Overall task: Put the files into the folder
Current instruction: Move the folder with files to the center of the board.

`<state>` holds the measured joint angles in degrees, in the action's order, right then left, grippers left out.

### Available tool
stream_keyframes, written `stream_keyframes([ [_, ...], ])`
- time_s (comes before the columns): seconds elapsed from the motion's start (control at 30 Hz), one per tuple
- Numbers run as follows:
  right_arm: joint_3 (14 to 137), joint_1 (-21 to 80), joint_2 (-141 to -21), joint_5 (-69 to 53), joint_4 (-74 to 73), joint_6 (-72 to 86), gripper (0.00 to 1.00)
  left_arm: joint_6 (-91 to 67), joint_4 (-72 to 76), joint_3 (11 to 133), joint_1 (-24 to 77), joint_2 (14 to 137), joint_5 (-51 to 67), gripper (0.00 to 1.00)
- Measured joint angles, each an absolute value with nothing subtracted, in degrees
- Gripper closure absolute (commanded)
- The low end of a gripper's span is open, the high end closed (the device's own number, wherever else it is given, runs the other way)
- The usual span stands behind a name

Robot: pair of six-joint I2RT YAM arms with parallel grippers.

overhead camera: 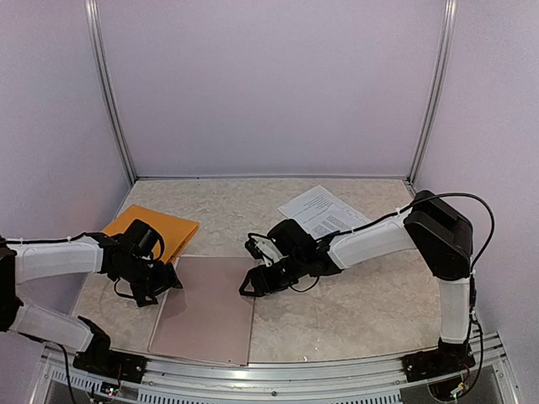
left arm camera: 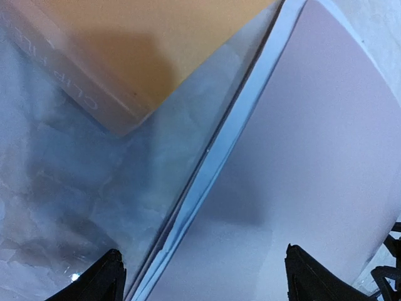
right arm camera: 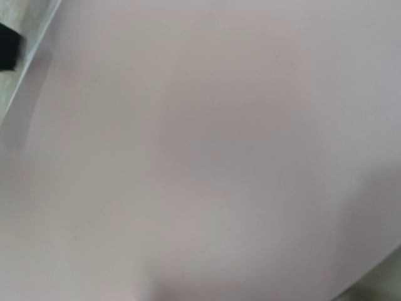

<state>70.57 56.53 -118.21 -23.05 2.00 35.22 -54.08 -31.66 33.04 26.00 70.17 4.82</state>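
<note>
- Lying on the table's (overhead camera: 362, 307) far right side, behind the right arm, the files (overhead camera: 324, 210) are sitting outside the pink folder (overhead camera: 206, 311).
- Left gripper (overhead camera: 162, 282) is straddling the folder's left edge, fingers (left arm camera: 103, 281) spread wide, with the orange clip file (overhead camera: 160, 229) lying just behind.
- Right gripper (overhead camera: 251, 284) is hanging at the folder's right edge; I cannot tell its opening.

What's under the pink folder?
Only marbled table shows around the pink folder; a pale strip shows along its left edge. Whatever lies beneath the cover is hidden.
</note>
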Motion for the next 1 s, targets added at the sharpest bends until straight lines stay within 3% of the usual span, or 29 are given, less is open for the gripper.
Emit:
stream_keyframes([
  [0.2,70.7,56.5,-118.2,-23.1,1.7,35.4,0.41,-53.7,-27.7,34.1,26.0,75.3,7.4,0.23],
  [0.53,70.7,52.8,-117.4,-20.5,-0.9,35.6,0.52,-54.4,-23.8,37.2,29.5,80.6,7.4,0.30],
  [0.77,72.8,45.3,-117.1,-15.9,-5.7,32.5,0.57,-53.8,-19.9,51.1,32.2,95.7,10.1,0.30],
  [1.0,82.5,37.0,-121.7,-12.6,-10.3,28.1,0.60,-51.8,-19.1,68.5,31.6,110.2,12.9,0.29],
])
